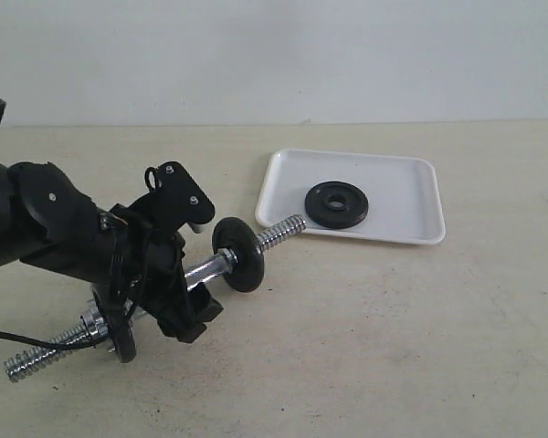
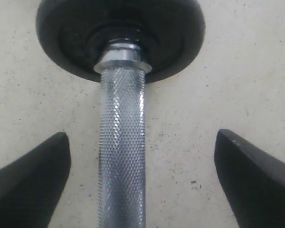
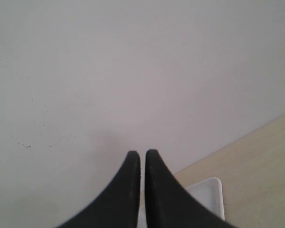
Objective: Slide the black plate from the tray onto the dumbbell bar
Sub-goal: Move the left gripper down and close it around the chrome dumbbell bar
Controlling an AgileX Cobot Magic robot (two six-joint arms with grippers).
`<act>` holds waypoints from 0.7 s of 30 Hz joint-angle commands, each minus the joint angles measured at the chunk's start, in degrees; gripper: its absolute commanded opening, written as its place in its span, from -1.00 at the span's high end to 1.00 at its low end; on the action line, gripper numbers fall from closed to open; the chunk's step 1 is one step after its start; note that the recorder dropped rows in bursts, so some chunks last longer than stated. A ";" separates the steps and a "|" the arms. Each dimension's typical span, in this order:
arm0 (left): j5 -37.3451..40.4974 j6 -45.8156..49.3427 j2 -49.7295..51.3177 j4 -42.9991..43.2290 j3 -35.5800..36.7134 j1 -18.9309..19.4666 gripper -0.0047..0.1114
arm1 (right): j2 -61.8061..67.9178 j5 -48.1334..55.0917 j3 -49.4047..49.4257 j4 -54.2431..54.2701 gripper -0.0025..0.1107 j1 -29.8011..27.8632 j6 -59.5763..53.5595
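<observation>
Your left claw (image 2: 141,134) stands wide open, one finger on each side of the bar (image 2: 122,156), touching neither. Your right claw (image 3: 142,154) is closed, empty. The plate (image 1: 336,204) lies flat in the tray (image 1: 402,182), upper right of centre in the exterior view.

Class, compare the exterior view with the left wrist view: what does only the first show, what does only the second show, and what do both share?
Only the exterior view: the shallow white plastic tray holding the loose round black metal plate, and the threaded ends of the chrome steel dumbbell bar. Only the left wrist view: the bar's knurled grip, with the open fingers of the left gripper clear of it on either side. Both: the bar, a black disc mounted on it, the beige tabletop.
</observation>
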 commanded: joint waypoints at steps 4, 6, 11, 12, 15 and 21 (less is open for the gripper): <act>-1.50 -0.63 2.87 0.02 -0.65 -0.35 -0.37 | -0.27 0.06 -0.05 -0.28 0.96 0.06 0.04; -1.50 -0.63 3.24 0.02 -0.92 -0.35 -0.37 | -0.27 0.06 -0.05 -0.28 0.96 0.06 0.04; -1.50 -0.63 4.01 0.02 -1.90 -0.35 -0.37 | -0.27 0.16 -0.05 -0.28 0.96 0.06 0.04; -1.50 -0.63 4.31 0.02 -2.19 -0.35 -0.37 | -0.27 0.16 -0.05 -0.28 0.96 0.06 0.04; -1.37 -0.63 5.74 0.02 -2.70 -0.35 -0.37 | -0.27 0.16 -0.05 -0.28 0.96 0.06 0.04; -1.37 -0.63 7.79 0.02 -2.90 -0.35 -0.37 | -0.27 0.16 -0.05 -0.28 0.96 0.06 0.04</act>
